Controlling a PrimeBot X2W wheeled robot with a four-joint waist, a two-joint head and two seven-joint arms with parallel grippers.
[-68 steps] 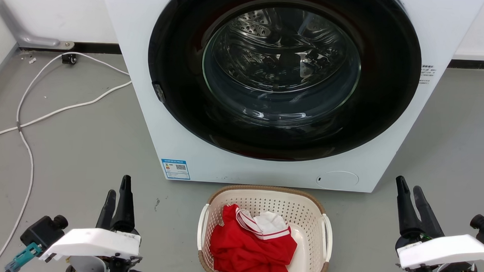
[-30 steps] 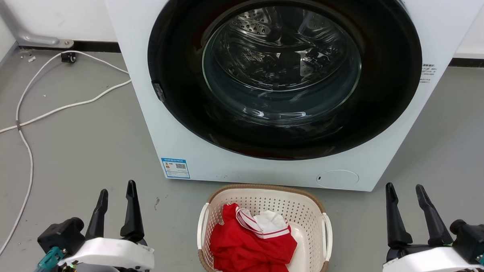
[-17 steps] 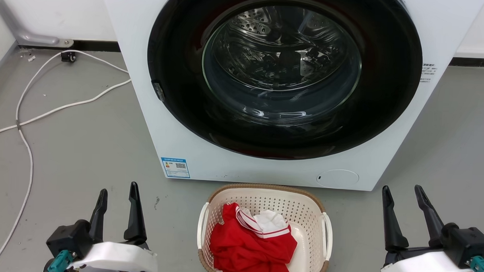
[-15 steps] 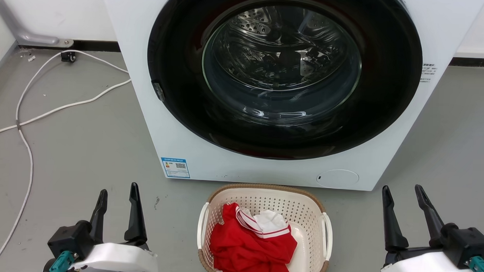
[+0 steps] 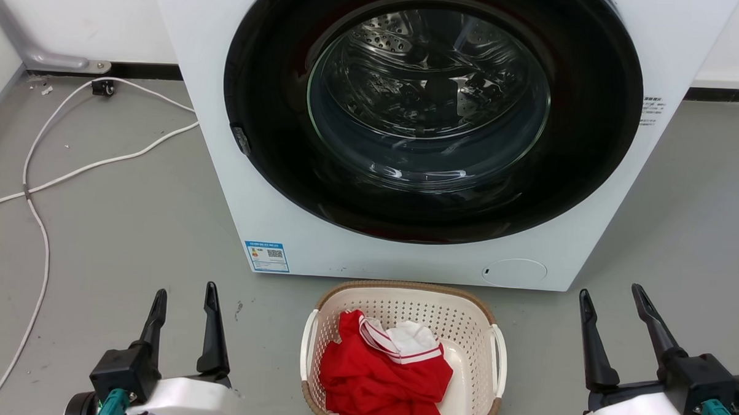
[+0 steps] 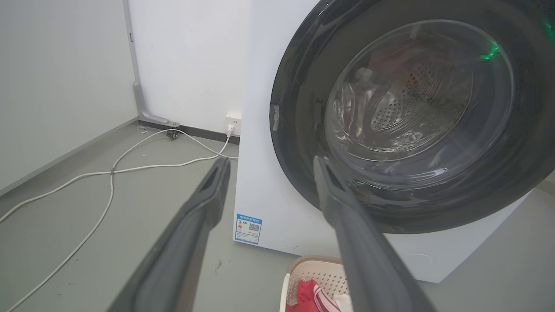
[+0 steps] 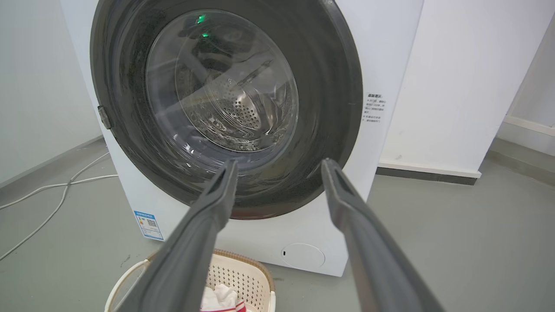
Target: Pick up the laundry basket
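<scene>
The laundry basket [image 5: 473,325] sits on the grey floor just before the washing machine; it is cream, perforated, with a brown woven-look rim and white side handles. Red and white clothes [image 5: 385,371] lie in it. My left gripper [image 5: 185,293] hovers open to the basket's left, nothing between its fingers. My right gripper [image 5: 611,296] hovers open to the basket's right, also holding nothing. Both stand well apart from the handles. The left wrist view catches the laundry basket [image 6: 314,271] at the bottom edge below the left gripper [image 6: 269,162]; the right wrist view has the laundry basket [image 7: 243,271] below the right gripper [image 7: 279,164].
A white front-loading washing machine [image 5: 260,167] with a shut dark round door [image 5: 431,111] stands right behind the basket. White cables [image 5: 45,171] trail across the floor at the left toward a wall socket [image 6: 232,125]. Bare grey floor lies on either side of the basket.
Both grippers stayed open and turned so their fingers stand side by side. They have otherwise stayed almost in place. The basket has not moved.
</scene>
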